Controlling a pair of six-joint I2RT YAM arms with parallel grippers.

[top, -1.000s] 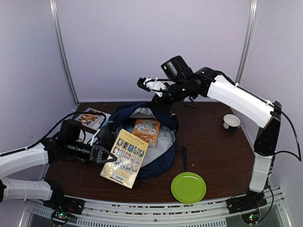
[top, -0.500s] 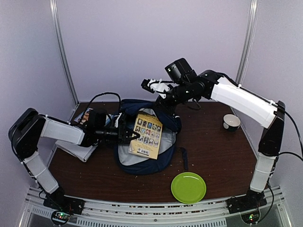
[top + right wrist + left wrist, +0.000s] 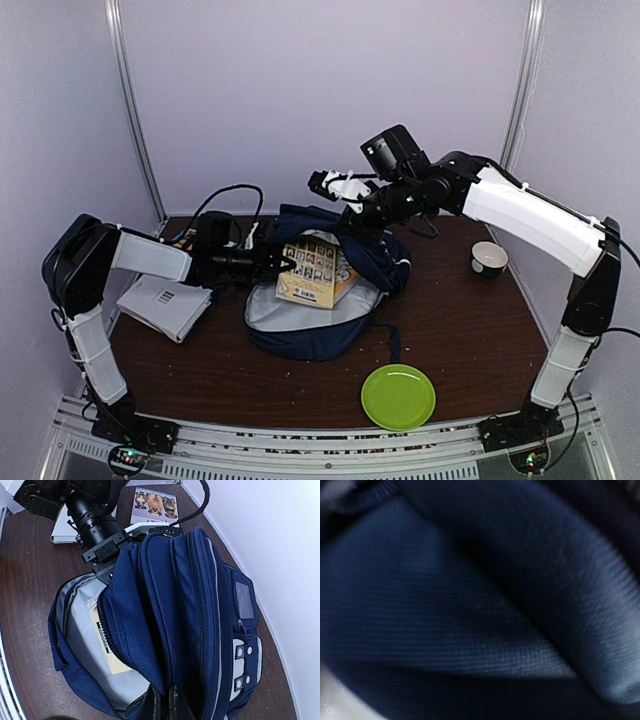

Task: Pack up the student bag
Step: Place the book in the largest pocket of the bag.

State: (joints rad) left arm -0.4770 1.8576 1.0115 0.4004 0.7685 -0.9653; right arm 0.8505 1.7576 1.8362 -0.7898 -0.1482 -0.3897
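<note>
Right gripper (image 3: 162, 706): closed on a fold of the bag (image 3: 227, 630), pinching its flap (image 3: 165, 610) and holding the mouth lifted open. Grey lining (image 3: 80, 615) is exposed below and ahead of it.

Left gripper (image 3: 281, 263): at the bag mouth, opposite the right gripper, against the left edge of a yellow book (image 3: 315, 268). The right wrist view hides its fingertips behind the flap. The left wrist view shows only blurred navy fabric, very close. Cannot tell whether it is clamped on the book or has let go.

Book: just ahead of the left gripper, tilted in the opening over the lining and partly under the flap. It does not look fully seated. An orange edge shows under its far side in the top view, possibly another book, too small to confirm.

Behind the left gripper, outside the bag: a white booklet (image 3: 165, 303) flat on the table (image 3: 460, 320), and beyond it a picture book (image 3: 152, 502), also on the table.

Well apart from both grippers, toward the right arm's base: a green plate (image 3: 398, 396) and a cup (image 3: 489, 258). Cannot tell whether these are meant for the bag.

Progress (judgement): roughly midway. One book is going in and at least two printed items are left to load. The bag is open and not yet zipped.
</note>
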